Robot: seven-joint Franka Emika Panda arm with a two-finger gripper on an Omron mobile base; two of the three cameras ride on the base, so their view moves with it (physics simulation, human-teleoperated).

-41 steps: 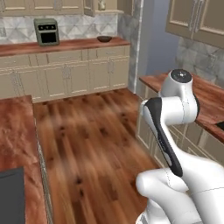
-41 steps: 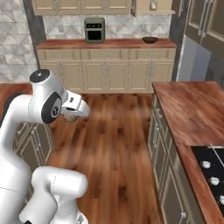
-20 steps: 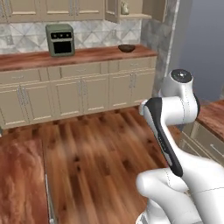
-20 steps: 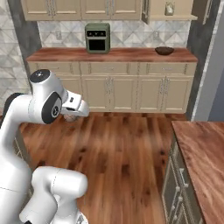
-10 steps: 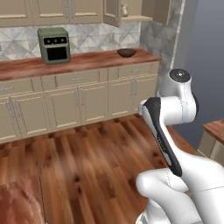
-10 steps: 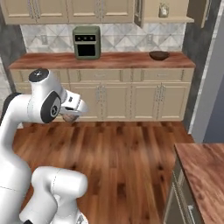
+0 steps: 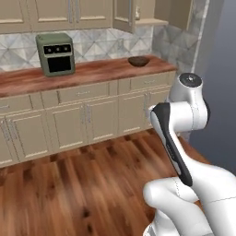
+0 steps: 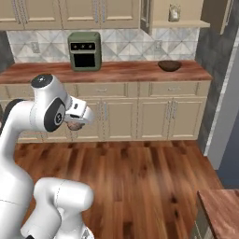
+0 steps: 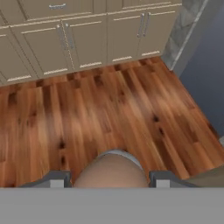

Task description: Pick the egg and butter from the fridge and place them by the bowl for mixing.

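Observation:
My gripper [image 9: 109, 180] is shut on a tan egg [image 9: 112, 169], which bulges up between the two fingertips in the hand view. From the right base view the gripper [image 8: 75, 124] hangs at chest height over the wood floor with the egg [image 8: 73, 125] under the hand. The dark brown bowl [image 7: 138, 61] stands on the far wooden counter [image 7: 92, 71], towards its right end [image 8: 169, 66]. Right of that counter rises a grey tiled wall. The butter is out of view.
A grey-green toaster oven [image 7: 55, 54] [image 8: 84, 50] sits on the same counter, left of the bowl. Cream cabinets [image 8: 140, 116] run below it. Open wood floor [image 9: 100, 109] lies between me and them. A counter corner [image 8: 219, 210] juts in at the lower right.
The whole picture has shifted: the base has moved, and the far counter with the bowl and oven now looks closer and more face-on. The arm's pose and its grip on the egg are unchanged.

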